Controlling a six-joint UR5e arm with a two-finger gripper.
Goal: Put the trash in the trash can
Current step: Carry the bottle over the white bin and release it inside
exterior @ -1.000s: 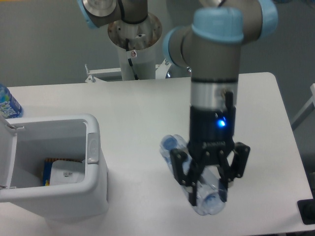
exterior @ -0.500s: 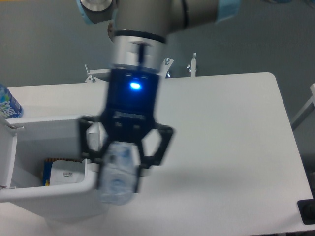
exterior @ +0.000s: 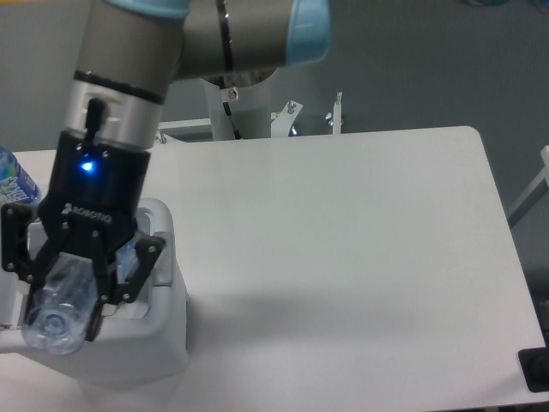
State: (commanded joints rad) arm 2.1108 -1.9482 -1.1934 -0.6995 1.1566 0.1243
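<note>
My gripper [exterior: 73,296] is clamped on the bottle [exterior: 58,313] over the bin [exterior: 167,283]; tilted, it may catch the rim.

Only readable thing I can spot is the white "ROBOTIQ" lettering on the black body of the claw [exterior: 77,300], just under its little blue light. There's a bottle with a blue label [exterior: 13,184] poking in at the left edge of the bench [exterior: 343,257], but the print on it is way too small and blurry to make out.
</note>
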